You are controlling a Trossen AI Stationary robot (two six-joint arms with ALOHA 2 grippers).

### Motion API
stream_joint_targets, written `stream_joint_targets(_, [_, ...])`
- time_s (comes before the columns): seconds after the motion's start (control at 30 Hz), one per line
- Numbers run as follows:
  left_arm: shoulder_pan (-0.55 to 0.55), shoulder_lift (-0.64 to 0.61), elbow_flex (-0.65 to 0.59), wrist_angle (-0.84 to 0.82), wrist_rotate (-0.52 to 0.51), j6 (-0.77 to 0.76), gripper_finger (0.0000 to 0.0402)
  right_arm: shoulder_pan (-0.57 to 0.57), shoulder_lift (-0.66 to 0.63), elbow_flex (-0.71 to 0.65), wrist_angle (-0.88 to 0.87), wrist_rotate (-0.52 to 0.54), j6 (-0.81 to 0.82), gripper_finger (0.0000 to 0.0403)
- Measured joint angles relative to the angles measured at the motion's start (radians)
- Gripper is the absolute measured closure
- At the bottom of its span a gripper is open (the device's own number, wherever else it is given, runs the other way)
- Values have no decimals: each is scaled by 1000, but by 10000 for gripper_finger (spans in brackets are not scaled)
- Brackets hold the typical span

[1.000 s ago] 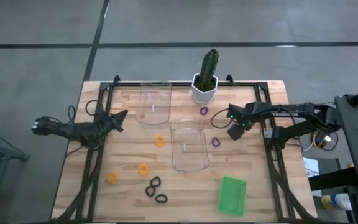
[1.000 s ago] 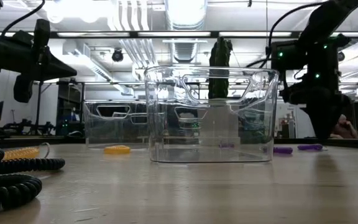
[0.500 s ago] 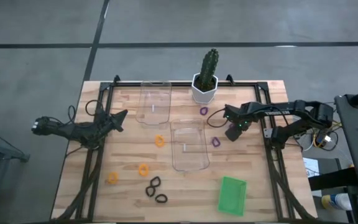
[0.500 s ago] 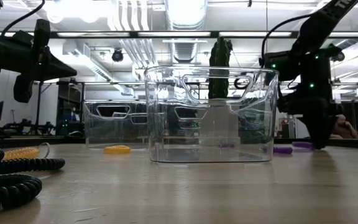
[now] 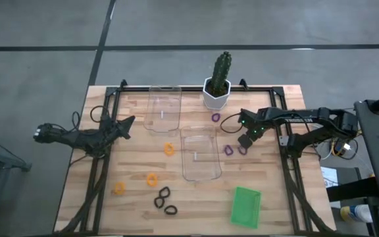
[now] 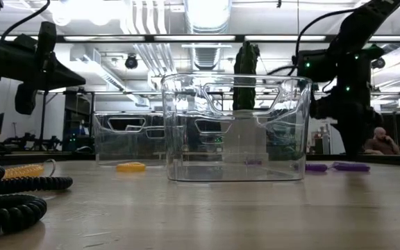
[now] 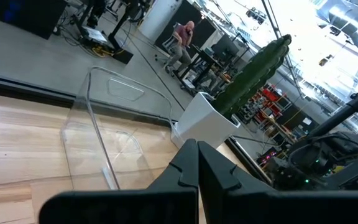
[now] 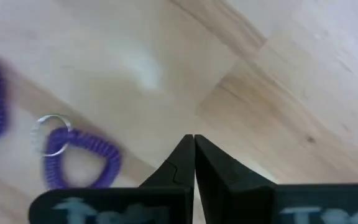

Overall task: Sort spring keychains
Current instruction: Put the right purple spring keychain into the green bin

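Note:
My right gripper [image 5: 244, 142] [image 8: 194, 138] is shut over bare wood, right of the nearer clear tray [image 5: 201, 153], with nothing between its fingers. A purple spring keychain [image 8: 79, 165] [image 5: 242, 150] with a metal ring lies flat on the table just beside the fingertips, apart from them. A second purple one [image 5: 229, 149] lies by the tray, and a third [image 5: 215, 117] lies near the cactus pot. Orange keychains [image 5: 169, 149] [image 5: 152, 178] [image 5: 118, 188] and black ones [image 5: 163, 193] [image 5: 170, 210] lie on the table's left and near parts. My left gripper [image 5: 127, 125] [image 7: 197, 149] hangs shut at the left edge.
A second clear tray [image 5: 163, 108] stands at the far side. A potted cactus [image 5: 217, 82] stands at the far edge, close to my right arm. A green tray [image 5: 245, 205] lies at the near right. A person sits in the room beyond the table.
My right gripper has shut next to the purple keychain without taking hold of it. The keychain has shifted a little on the table and lies flat beside the fingertips.

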Motion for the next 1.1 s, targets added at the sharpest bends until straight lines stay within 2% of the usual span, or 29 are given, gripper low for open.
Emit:
stream_joint_targets(0.2, [0,0,0,0,0,0,402,15,-90,0,13,-200,33,393])
stream_joint_targets(0.27, [0,0,0,0,-1,1,402,31,-109,0,12,-230,50,386])
stream_joint_targets(0.4, [0,0,0,0,-11,6,402,47,-113,-1,14,-234,69,349])
stream_joint_targets(0.57, [0,0,0,0,-12,5,402,47,-64,-4,17,-233,110,280])
stream_joint_targets(0.7, [0,0,0,0,-12,4,402,54,-10,-6,38,-229,129,246])
stream_joint_targets(0.9, [0,0,0,0,-12,1,402,80,86,-5,65,-191,133,237])
stream_joint_targets(1.1, [0,0,0,0,-13,0,402,87,140,0,64,-161,156,268])
